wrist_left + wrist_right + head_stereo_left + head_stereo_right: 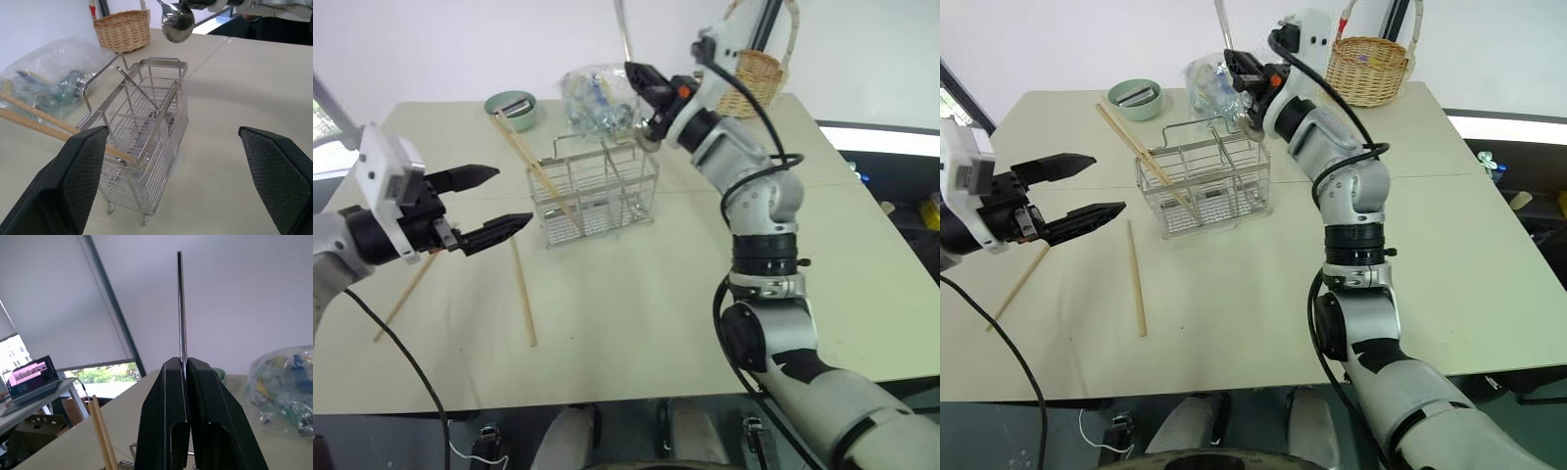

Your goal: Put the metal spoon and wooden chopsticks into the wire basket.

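Above the wire basket (594, 191) we have the right gripper (651, 98) clenched on the metal spoon (177, 23); left gripper (489, 209) hangs spread, empty. Risk: spoon clips a wire and falls outside.

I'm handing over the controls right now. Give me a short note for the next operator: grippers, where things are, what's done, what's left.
Right gripper: shut on the metal spoon, held above the far end of the wire basket, bowl end down, not yet inside.
Left gripper: open, holding nothing, beside the basket.
Chopsticks: two lean in the basket; two lie on the table in front of it.
Done: two chopsticks in.
Left: lower the spoon in, then pick up the two loose chopsticks.
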`<state>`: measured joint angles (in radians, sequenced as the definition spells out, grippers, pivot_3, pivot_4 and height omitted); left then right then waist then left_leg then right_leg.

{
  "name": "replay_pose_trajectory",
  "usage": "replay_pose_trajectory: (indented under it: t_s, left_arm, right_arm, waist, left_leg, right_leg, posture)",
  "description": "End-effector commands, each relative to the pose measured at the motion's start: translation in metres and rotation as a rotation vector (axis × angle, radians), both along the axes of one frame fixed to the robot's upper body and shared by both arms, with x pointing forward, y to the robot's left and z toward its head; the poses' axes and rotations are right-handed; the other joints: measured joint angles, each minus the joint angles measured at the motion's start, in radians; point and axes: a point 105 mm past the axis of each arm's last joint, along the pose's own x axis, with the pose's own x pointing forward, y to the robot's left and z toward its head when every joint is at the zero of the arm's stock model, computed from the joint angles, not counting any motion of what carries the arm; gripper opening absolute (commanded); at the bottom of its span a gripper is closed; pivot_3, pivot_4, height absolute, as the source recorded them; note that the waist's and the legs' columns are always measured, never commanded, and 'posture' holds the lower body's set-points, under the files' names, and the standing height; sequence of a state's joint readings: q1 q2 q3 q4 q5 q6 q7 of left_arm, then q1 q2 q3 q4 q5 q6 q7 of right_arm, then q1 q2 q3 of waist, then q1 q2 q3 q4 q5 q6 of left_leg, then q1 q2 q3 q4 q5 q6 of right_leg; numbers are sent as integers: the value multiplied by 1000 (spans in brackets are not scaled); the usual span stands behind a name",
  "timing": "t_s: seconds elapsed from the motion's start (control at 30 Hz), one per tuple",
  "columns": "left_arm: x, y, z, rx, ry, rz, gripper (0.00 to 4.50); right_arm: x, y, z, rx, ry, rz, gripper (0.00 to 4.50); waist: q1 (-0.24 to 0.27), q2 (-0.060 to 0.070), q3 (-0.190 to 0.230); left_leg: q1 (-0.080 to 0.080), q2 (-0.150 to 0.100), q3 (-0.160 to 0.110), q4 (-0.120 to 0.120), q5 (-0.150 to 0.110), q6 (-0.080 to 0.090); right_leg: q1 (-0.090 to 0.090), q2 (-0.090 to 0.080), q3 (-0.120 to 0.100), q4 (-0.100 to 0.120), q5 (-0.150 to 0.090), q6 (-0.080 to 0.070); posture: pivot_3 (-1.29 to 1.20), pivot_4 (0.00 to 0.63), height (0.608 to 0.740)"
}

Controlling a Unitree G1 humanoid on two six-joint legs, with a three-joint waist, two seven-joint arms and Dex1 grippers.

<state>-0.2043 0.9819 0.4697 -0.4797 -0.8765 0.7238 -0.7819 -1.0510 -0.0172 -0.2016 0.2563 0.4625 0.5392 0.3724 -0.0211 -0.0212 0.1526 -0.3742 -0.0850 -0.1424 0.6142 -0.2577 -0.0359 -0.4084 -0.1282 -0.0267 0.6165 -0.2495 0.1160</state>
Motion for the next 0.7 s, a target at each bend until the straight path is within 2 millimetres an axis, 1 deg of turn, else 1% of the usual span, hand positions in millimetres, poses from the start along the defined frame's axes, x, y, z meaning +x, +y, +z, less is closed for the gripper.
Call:
replay_pose_trajectory:
  t_s: [0.03,0.13,0.27,0.37,0.5,0.6,0.7]
  left_arm:
    - [-9,3,16,-1,-70,26,4500]
    - [-11,3,16,0,-72,37,4500]
    - [-14,4,19,1,-81,49,4500]
    - [-15,3,21,3,-85,52,4500]
    - [-15,4,24,5,-91,57,4500]
    - [-14,3,25,4,-96,56,4500]
    - [-13,3,26,2,-98,55,4500]
  right_arm:
    - [3,7,3,35,-73,-23,48]
    - [9,8,-1,56,-96,-40,48]
    - [20,12,-18,72,-71,-49,48]
    - [22,18,-26,74,-67,-46,48]
    - [27,20,-33,84,-53,-50,48]
    - [31,17,-38,95,-35,-70,1002]
    - [35,12,-39,99,-28,-94,2480]
  waist:
    - [-2,0,0]
    - [-8,0,0]
    - [-17,0,0]
    - [-25,0,0]
    - [-27,1,0]
    - [-26,1,0]
    - [-26,1,0]
  left_leg:
    - [0,1,0,0,0,0]
    - [1,2,0,0,0,0]
    - [1,4,0,1,1,-1]
    - [1,6,1,1,1,-1]
    - [0,10,1,-1,1,-2]
    - [1,11,1,-1,1,-2]
    - [1,11,2,-1,1,-3]
  right_leg:
    - [0,0,0,0,0,0]
    - [0,1,0,0,0,0]
    - [1,4,0,0,1,-1]
    - [1,6,1,0,1,-2]
    - [1,10,1,1,2,-4]
    - [1,11,1,2,2,-4]
    - [1,11,1,1,3,-5]
  posture:
    - [0,150,684]
    - [0,150,684]
    - [0,150,684]
    - [0,150,684]
    - [0,150,684]
    - [0,150,684]
    - [0,150,684]
